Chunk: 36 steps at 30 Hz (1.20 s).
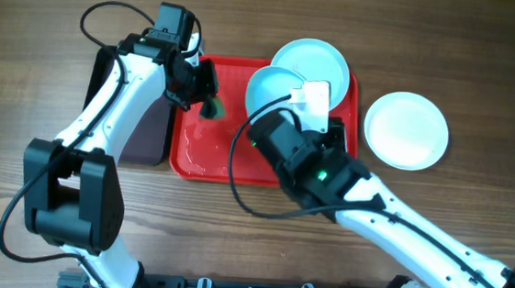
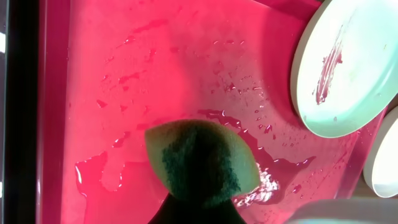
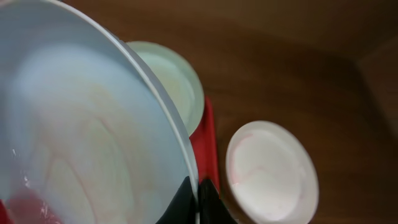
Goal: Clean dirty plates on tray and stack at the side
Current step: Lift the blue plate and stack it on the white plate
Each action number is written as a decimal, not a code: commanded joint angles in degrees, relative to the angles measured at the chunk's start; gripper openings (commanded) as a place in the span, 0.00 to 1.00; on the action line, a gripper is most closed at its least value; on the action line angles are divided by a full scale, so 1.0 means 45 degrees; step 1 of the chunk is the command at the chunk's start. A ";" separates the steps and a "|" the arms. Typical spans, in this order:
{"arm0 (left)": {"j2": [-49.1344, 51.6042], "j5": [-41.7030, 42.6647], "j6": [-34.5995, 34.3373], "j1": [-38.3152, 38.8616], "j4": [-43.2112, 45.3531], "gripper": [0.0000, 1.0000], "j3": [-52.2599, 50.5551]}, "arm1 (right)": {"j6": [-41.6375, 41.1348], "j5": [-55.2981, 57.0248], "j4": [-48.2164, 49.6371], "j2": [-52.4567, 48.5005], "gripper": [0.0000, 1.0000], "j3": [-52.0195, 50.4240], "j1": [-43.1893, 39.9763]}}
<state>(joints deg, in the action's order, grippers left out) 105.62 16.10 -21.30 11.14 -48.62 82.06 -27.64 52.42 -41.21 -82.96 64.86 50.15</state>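
The left end effector (image 1: 204, 97) is clamped on a sponge (image 1: 211, 109), whose yellow body and green scouring face (image 2: 202, 165) hang just above the wet floor of the red tray (image 1: 203, 154), near the tray's left end. Streaks and beads of reddish liquid lie across the tray (image 2: 124, 74) around the sponge. The right end effector (image 1: 311, 100) is closed on the rim of a turquoise plate (image 1: 269, 90), holding it tilted above the middle of the tray; in the right wrist view its dark fingertips (image 3: 208, 202) pinch the lower edge of that plate (image 3: 81, 124), which carries faint pinkish streaks. A second turquoise plate (image 1: 319, 61) lies flat in the tray's corner nearest the bench's far and right edges, partly hidden behind the held one (image 3: 177, 81). A white plate (image 1: 408, 128) rests on the bench (image 1: 46, 26) just beside the tray, toward the bench's right edge, with faint pink marks on it (image 3: 270, 171). A black tray (image 1: 148, 135) lies against the red tray's left side, under the left arm.
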 commanded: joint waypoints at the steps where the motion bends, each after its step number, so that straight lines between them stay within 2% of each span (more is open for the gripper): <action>1: -0.0180 -0.0180 -0.0126 0.0000 0.0044 0.04 -0.0092 | 0.0840 0.3191 0.0277 0.0272 0.04 0.0039 0.0622; 5: -0.0180 -0.0180 -0.0126 0.0000 0.0044 0.04 -0.0092 | 0.2361 0.5139 0.1161 0.0272 0.04 0.0039 0.1132; 11: -0.0180 -0.0175 -0.0126 0.0000 0.0034 0.04 -0.0092 | 0.5984 0.7596 0.3973 0.0272 0.04 0.0039 0.1763; 13: -0.0180 -0.0175 -0.0126 0.0000 0.0034 0.04 -0.0092 | 0.7446 0.7694 0.5183 0.0272 0.04 0.0039 0.1904; 15: -0.0180 -0.0175 -0.0126 0.0000 0.0039 0.04 -0.0092 | 0.8126 0.7699 0.5906 0.0272 0.04 0.0039 0.1982; 19: -0.0180 -0.0180 -0.0126 0.0000 0.0039 0.04 -0.0092 | 0.8490 0.7694 0.6581 0.0272 0.04 0.0039 0.2030; 33: -0.0180 -0.0175 -0.0126 0.0000 0.0034 0.04 -0.0092 | 0.8068 0.7679 0.6577 0.0267 0.04 0.0034 0.2030; 36: -0.0180 -0.0175 -0.0126 0.0000 0.0039 0.04 -0.0092 | 0.7927 0.6693 0.6460 0.0267 0.04 0.0015 0.2030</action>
<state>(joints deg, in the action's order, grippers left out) 105.62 15.68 -21.32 11.14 -48.60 82.00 9.28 85.10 -11.92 -82.91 64.82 59.11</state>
